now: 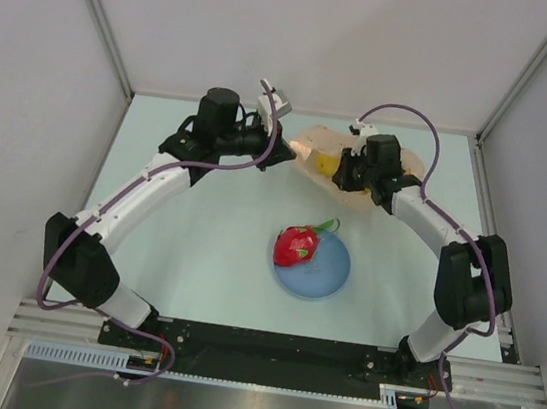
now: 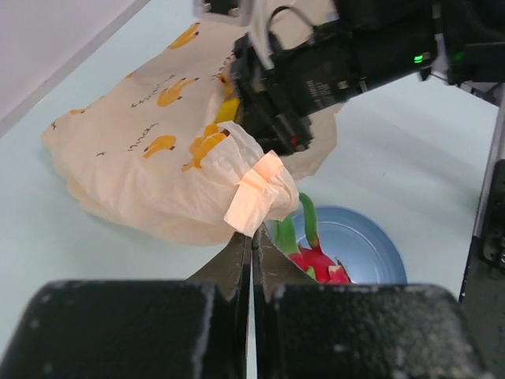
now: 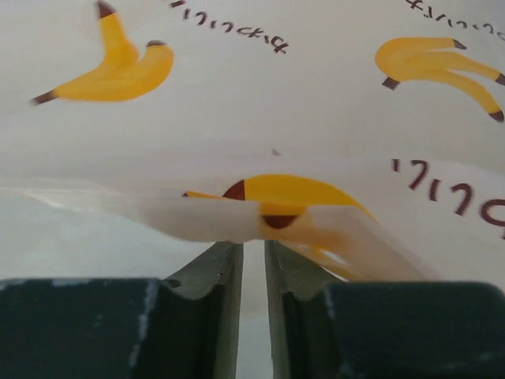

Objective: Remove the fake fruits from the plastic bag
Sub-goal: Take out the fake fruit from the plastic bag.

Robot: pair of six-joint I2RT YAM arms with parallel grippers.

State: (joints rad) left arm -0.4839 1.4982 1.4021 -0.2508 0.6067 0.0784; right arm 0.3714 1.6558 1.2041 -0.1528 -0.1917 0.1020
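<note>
The peach plastic bag (image 1: 313, 152) with banana prints lies at the back of the table, between my two grippers. My left gripper (image 2: 252, 237) is shut on a folded bit of the bag's edge (image 2: 260, 193) and holds it up. My right gripper (image 3: 252, 246) is at the bag's other side, its jaws a narrow gap apart, with the bag's rim (image 3: 229, 217) lying across the fingertips. A yellow fruit (image 1: 328, 160) shows through the bag beside the right gripper (image 1: 341, 172). The red dragon fruit (image 1: 296, 246) with green tips rests on the blue plate (image 1: 330, 273).
The round blue plate (image 2: 363, 245) sits at mid table, in front of the bag. White walls close the table in at the back and on both sides. Both arms arch in from the near edge.
</note>
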